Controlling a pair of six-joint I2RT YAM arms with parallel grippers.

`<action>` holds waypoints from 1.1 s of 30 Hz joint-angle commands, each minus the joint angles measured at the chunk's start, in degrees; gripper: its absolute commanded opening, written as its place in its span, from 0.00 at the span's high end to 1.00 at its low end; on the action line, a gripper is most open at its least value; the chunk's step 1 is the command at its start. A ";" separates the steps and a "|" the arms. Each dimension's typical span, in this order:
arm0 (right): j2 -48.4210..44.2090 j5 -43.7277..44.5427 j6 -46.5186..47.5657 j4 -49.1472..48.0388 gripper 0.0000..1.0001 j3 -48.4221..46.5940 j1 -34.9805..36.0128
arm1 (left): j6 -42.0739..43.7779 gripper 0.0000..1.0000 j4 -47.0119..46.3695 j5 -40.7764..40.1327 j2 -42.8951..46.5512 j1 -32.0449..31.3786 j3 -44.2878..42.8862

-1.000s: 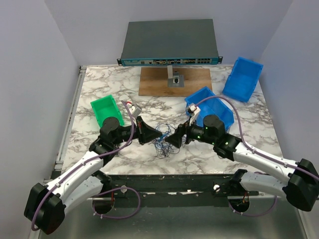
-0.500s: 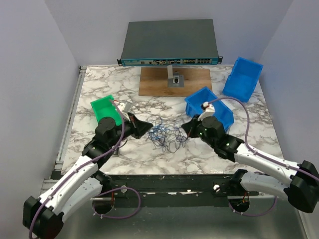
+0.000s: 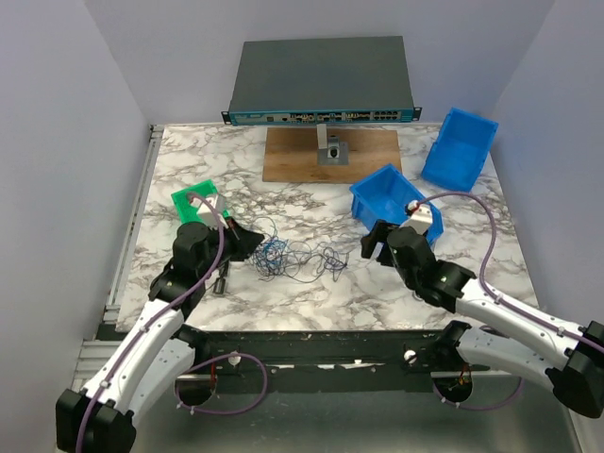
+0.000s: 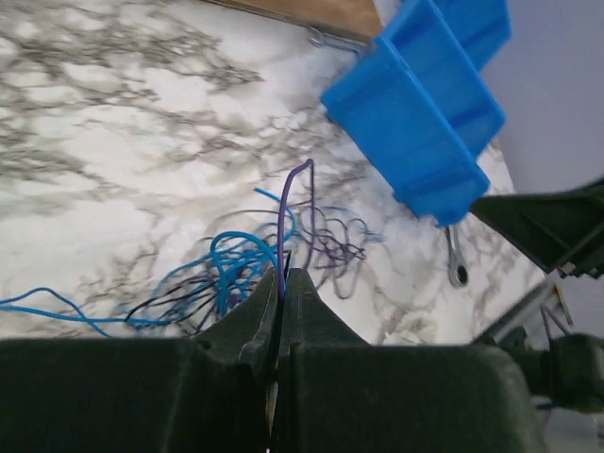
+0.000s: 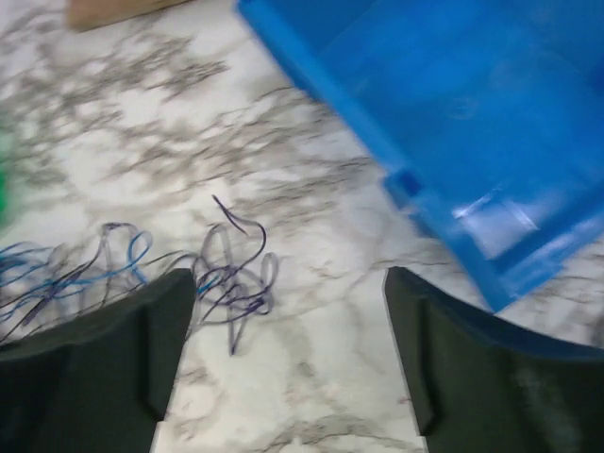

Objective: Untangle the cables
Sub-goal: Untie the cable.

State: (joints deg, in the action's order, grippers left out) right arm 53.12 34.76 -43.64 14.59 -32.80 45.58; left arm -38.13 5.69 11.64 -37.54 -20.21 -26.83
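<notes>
On the marble table [image 3: 179,160], the cables [image 3: 300,255] are spread out as a loose, flat tangle. Its long axis runs left to right between the two grippers. The left gripper [image 3: 257,242] is clamped tight on one purple strand at the tangle's left end. In the left wrist view that strand is seen arching up from the closed fingers [image 4: 311,311], with blue loops trailing off to one side. The right gripper [image 3: 376,243] is held just off the tangle's right end, with its jaws spread wide and nothing between them. A blue bin [image 3: 401,198] is set just behind it, and a green bin [image 3: 196,201] behind the left gripper. Farther back are found a wooden board [image 3: 302,156], a second blue bin [image 3: 460,148] and a network switch [image 3: 321,75].
</notes>
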 commanded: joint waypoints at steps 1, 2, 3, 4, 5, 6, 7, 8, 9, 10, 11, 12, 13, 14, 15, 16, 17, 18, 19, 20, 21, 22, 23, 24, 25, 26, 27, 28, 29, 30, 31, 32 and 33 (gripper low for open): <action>-1.81 -18.87 14.03 -13.04 0.02 1.63 0.14 | 1.14 1.00 -13.77 21.71 -6.21 -1.31 -1.92; -2.72 -23.10 16.50 -16.19 0.01 2.56 0.17 | 1.33 1.00 -15.35 23.52 -7.04 -2.72 -2.67; -3.67 -27.15 18.03 -19.40 0.00 3.32 0.17 | 2.05 1.00 -15.89 24.11 -7.88 -4.80 -3.45; -4.27 -33.05 19.93 -21.72 0.00 3.72 0.12 | 3.14 1.00 -15.93 24.51 -8.50 -7.28 -4.71; -4.46 -37.92 21.30 -24.35 0.00 4.04 0.17 | 4.19 1.00 -15.78 25.14 -9.18 -9.07 -5.77; -4.20 -43.42 22.61 -26.39 0.00 4.01 0.20 | 5.11 1.00 -15.57 25.90 -9.74 -10.75 -7.11; -3.51 -46.37 23.43 -27.67 0.00 3.53 0.12 | 5.49 1.00 -15.62 26.84 -10.47 -11.82 -8.08; -2.39 -48.92 24.18 -28.18 0.00 2.95 0.12 | 5.56 1.00 -15.99 28.27 -11.20 -12.65 -9.10; -1.32 -50.44 25.06 -28.30 0.00 2.14 0.19 | 5.19 1.00 -16.65 29.97 -11.88 -12.95 -10.02; 0.04 -52.38 25.98 -28.39 0.00 1.47 0.12 | 4.49 1.00 -17.35 31.30 -12.48 -13.23 -10.73; 1.01 -54.23 26.90 -28.72 0.00 0.89 0.13 | 3.55 1.00 -18.44 32.90 -13.06 -13.34 -11.52; 2.09 -57.01 27.53 -29.64 0.00 0.68 0.12 | 2.68 1.00 -19.47 34.24 -13.81 -13.60 -12.10; 3.00 -59.56 27.81 -31.03 0.00 0.73 0.14 | 1.66 1.00 -20.70 35.99 -14.30 -13.79 -13.02; 3.81 -61.11 27.66 -32.78 0.00 0.91 0.14 | 0.93 1.00 -21.40 37.44 -15.20 -14.08 -13.79; 4.78 -63.04 27.44 -34.36 0.01 1.16 0.12 | 0.13 1.00 -22.25 38.81 -15.89 -14.36 -14.71; 5.60 -64.18 27.23 -36.14 0.10 1.26 0.15 | -0.41 1.00 -22.79 39.89 -16.75 -14.51 -15.40; 6.24 -64.24 26.66 -36.89 0.23 1.17 0.18 | -0.93 1.00 -22.79 40.12 -17.39 -14.59 -16.09; 6.59 -63.78 26.09 -37.57 0.38 1.35 0.17 | -0.98 1.00 -22.43 39.56 -17.72 -14.60 -16.38; 6.58 -62.55 25.51 -38.08 0.59 1.68 0.16 | -0.63 1.00 -21.47 38.34 -17.84 -14.60 -16.62; 6.05 -60.10 24.92 -38.02 0.77 1.99 0.16 | 0.43 1.00 -19.55 36.88 -17.71 -14.60 -16.88; 5.44 -55.14 23.66 -37.35 0.93 2.40 0.13 | 1.66 1.00 -17.00 34.01 -17.29 -14.49 -17.23; 4.46 -49.65 22.70 -36.15 0.98 2.84 0.12 | 3.24 1.00 -13.08 29.88 -16.55 -14.31 -17.53; 3.71 -42.05 21.24 -34.19 0.99 3.22 0.14 | 4.25 1.00 -9.96 24.81 -15.55 -13.97 -17.55; 2.68 -32.49 20.24 -31.38 0.99 3.33 0.12 | 4.74 1.00 -6.54 20.28 -14.55 -13.02 -17.28; 2.05 -25.97 19.14 -27.76 0.99 3.20 0.13 | 4.35 1.00 -3.33 14.84 -13.32 -11.75 -16.85; 1.40 -18.28 17.85 -24.36 0.99 2.96 0.12 | 3.10 1.00 -0.78 11.58 -12.37 -9.33 -15.98; 1.17 -11.75 16.21 -20.15 0.99 2.62 0.13 | 1.92 1.00 0.28 10.07 -11.11 -6.51 -14.77; 1.05 -3.67 13.07 -15.36 0.99 2.04 0.12 | 0.45 1.00 1.20 9.30 -9.94 -2.73 -13.17; 1.30 2.64 10.10 -10.12 0.99 1.59 0.14 | -1.33 1.00 1.87 8.86 -8.83 1.40 -11.33; 1.53 8.64 6.24 -4.95 0.99 0.93 0.07 | -2.26 1.00 1.95 8.51 -7.46 4.18 -9.71; 2.02 12.36 3.14 -1.02 0.99 0.44 0.03 | -3.22 1.00 2.27 7.77 -6.14 7.50 -8.00; 2.41 15.38 -0.52 3.25 0.98 0.00 0.01 | -3.91 1.00 2.83 6.35 -4.46 9.54 -6.85; 2.82 17.41 -4.12 7.34 0.95 -0.34 -0.05 | -4.35 1.00 3.42 4.75 -2.98 11.48 -5.64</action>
State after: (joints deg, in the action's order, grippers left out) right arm 54.48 22.44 -33.30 -3.44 -32.69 47.03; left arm -38.54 3.20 27.07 -47.46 -19.14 -37.23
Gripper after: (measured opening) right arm 0.068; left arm 0.031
